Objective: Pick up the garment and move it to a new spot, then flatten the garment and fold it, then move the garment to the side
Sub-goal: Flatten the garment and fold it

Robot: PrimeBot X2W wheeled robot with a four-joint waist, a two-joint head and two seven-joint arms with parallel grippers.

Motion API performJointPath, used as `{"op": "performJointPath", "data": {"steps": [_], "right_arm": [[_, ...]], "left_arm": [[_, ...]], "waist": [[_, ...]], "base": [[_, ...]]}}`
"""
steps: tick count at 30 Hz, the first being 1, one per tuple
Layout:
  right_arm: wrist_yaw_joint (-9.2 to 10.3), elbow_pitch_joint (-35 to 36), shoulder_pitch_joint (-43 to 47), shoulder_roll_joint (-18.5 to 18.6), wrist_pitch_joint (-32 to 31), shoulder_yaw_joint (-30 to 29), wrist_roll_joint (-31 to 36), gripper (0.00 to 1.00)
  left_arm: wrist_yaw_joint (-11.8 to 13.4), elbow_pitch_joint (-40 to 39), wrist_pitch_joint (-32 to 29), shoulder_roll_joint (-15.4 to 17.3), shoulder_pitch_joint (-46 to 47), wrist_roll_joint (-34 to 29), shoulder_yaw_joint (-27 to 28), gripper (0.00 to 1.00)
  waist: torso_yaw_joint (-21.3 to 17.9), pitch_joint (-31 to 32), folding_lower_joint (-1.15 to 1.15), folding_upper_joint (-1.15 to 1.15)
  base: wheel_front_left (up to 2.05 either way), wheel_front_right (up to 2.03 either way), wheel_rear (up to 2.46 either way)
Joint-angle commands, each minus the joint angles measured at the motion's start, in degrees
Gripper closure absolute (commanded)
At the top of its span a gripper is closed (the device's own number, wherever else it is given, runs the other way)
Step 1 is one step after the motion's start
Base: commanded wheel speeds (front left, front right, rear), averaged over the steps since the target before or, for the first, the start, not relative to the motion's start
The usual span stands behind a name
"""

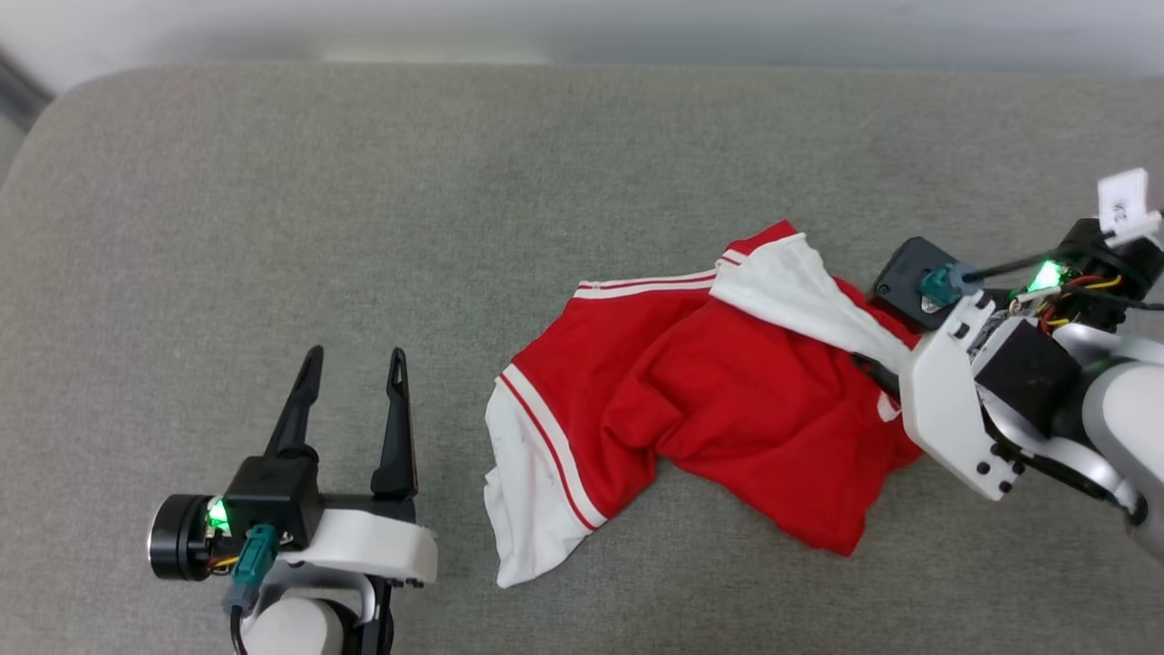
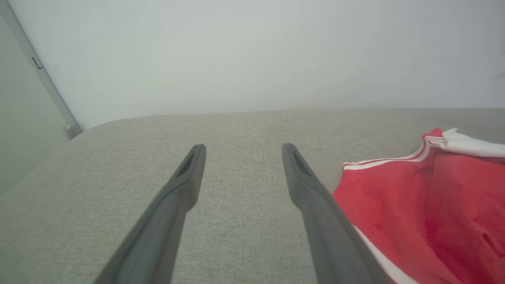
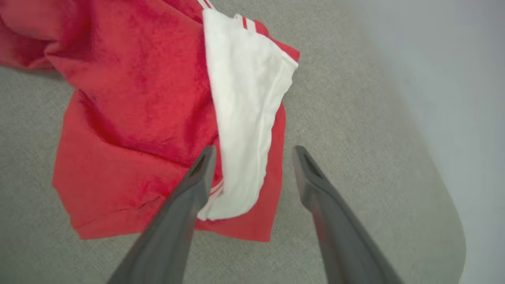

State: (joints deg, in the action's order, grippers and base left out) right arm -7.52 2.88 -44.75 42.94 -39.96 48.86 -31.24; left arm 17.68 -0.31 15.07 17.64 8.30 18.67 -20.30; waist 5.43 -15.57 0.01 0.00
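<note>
left gripper (image 1: 356,355): fingers wide apart, holding nothing, over the bare grey cushion (image 1: 546,164).
garment (image 1: 727,400): crumpled on the cushion, right of centre.
right gripper (image 3: 254,150): wide apart over the garment's right end, white sleeve (image 3: 244,118) between its fingers.
white tag (image 1: 1123,200): on the right arm, too small to read.

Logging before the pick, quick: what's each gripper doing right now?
Left gripper: open, empty, over the cushion.
Right gripper: open, fingers at the garment, nothing gripped.
</note>
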Motion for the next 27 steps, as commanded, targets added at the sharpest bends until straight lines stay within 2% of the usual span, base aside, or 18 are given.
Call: {"op": "performJointPath", "data": {"steps": [1,5,10,11,12,13,16,17,19,27], "right_arm": [[0.06,-0.91,-1.91,0.7,-1.06,1.53,-0.69,0.0],[0.05,-4.17,-5.41,0.96,-2.48,7.44,-2.47,0.0],[0.06,-7.59,-8.75,0.38,2.83,11.55,-2.11,0.0],[0.06,-7.87,-9.4,0.44,4.32,12.48,-1.62,0.13],[0.06,-8.0,-10.21,0.35,6.39,12.73,-1.09,0.79],[0.06,-8.53,-10.67,0.26,7.86,13.13,-1.06,1.0],[0.06,-9.87,-11.6,0.08,12.17,12.49,-1.63,1.0],[0.06,-11.28,-10.68,1.24,15.84,9.04,-3.02,1.0],[0.06,-11.86,-9.62,1.59,16.75,7.57,-3.9,1.0],[0.05,-19.36,2.34,4.15,23.12,-7.98,-10.74,1.0]], "left_arm": [[-0.67,0.09,0.14,-0.85,0.67,-0.92,0.92,0.0],[-3.55,0.83,0.14,-3.57,1.59,-3.32,3.84,0.0],[-6.4,1.75,0.14,-6.32,1.62,-5.8,7.33,0.0],[-6.88,1.91,0.14,-6.75,1.4,-6.26,7.88,0.0],[-7.41,2.19,0.14,-7.19,1.09,-6.67,8.47,0.0],[-7.91,2.43,0.14,-7.56,0.79,-7.12,9.07,0.0],[-9.16,3.19,0.14,-8.63,0.23,-8.18,10.78,0.0],[-10.13,3.31,0.14,-9.94,-0.36,-9.14,12.02,0.0],[-10.5,3.33,0.14,-10.22,-0.62,-9.43,12.43,0.0],[-13.2,4.11,0.14,-12.16,-1.92,-11.12,14.42,0.0]], "waist": [[1.0,-1.65,-0.01,0.0],[1.8,-3.97,-0.01,0.0],[1.67,-5.38,-0.01,0.0],[1.38,-5.38,-0.01,0.0],[1.06,-5.3,-0.01,0.0],[0.68,-5.1,-0.01,0.0],[-0.49,-4.14,-0.01,0.0],[-1.25,-3.19,-0.01,0.0],[-1.5,-2.96,-0.01,0.0],[-2.24,-2.36,-0.01,0.0]], "base": [[0.0,0.0,0.0],[0.0,0.0,0.0],[0.0,0.0,0.0],[0.0,0.0,0.0],[0.0,0.0,0.0],[0.0,0.0,0.0],[0.0,0.0,0.0],[0.0,0.0,0.0],[0.0,0.0,0.0],[0.0,0.0,0.0]]}}
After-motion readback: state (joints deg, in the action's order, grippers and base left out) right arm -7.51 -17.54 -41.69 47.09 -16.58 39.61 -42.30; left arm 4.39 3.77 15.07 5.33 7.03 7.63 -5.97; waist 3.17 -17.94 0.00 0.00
